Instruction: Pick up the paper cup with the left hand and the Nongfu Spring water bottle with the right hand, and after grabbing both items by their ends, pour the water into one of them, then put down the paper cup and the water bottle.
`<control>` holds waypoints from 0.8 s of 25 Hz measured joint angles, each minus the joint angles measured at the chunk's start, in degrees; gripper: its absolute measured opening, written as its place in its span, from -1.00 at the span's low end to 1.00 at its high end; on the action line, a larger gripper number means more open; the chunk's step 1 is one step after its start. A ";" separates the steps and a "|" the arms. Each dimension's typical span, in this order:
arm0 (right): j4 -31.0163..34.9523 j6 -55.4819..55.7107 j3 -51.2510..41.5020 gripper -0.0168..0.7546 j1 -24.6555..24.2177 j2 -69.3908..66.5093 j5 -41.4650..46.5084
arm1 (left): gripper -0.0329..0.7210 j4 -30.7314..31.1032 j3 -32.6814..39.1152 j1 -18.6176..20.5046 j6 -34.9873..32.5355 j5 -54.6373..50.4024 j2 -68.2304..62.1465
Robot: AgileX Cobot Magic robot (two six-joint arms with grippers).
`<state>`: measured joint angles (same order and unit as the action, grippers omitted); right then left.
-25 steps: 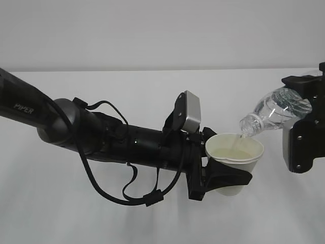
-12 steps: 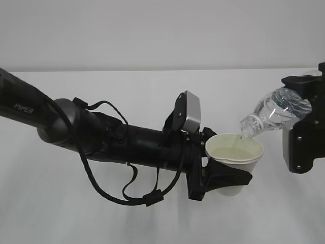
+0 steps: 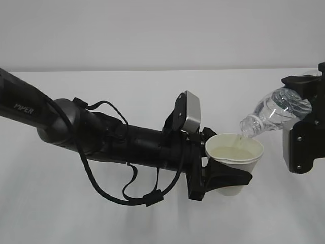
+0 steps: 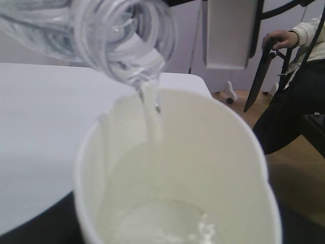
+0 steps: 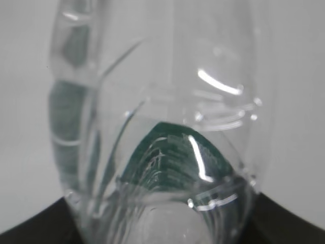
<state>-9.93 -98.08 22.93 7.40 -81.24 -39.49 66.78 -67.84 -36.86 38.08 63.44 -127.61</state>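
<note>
Just above the far-right rim of the paper cup (image 3: 234, 161) we find the open neck of the Nongfu Spring water bottle (image 3: 274, 115), and that mouth-over-rim relation is what the coming move turns on. We see the bottle's long axis slanting down toward the left, base high in the right hand (image 3: 300, 133), neck low over the cup, with a thin stream of water (image 4: 151, 118) falling inside the far wall and pooling at the bottom. We read the right hand as clenched on the bottle's base end. The left hand (image 3: 219, 175) grips the cup around its lower body, black fingers (image 3: 234, 178) wrapped on both sides, holding it upright above the white table (image 3: 152, 218). We judge the pour is under way, so the right arm, the only one touching the bottle, must tip it back upright before either thing goes down.

Against the earlier frames we find almost nothing different: both arms hold the same pose, the tilt matches, and any rise in the cup's level is too small to tell.
</note>
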 joint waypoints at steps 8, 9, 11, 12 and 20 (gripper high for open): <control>0.00 0.00 0.00 0.12 0.00 0.00 0.00 | 0.24 0.00 0.00 0.00 0.00 0.00 0.00; 0.00 0.00 0.00 0.12 0.00 0.00 0.00 | 0.24 0.00 0.00 0.00 0.00 0.00 0.00; 0.00 0.00 0.00 0.12 0.00 0.00 0.00 | 0.24 0.00 0.00 0.00 0.00 0.00 0.00; 0.00 0.00 0.00 0.12 0.00 0.00 0.00 | 0.24 0.00 0.00 0.00 0.00 0.00 0.00; 0.00 3.44 -0.13 0.12 0.00 0.00 0.00 | 0.24 0.16 -0.21 0.00 0.00 0.00 0.00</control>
<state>-9.93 -94.64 22.80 7.40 -81.24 -39.49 66.94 -68.04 -36.86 38.08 63.44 -127.61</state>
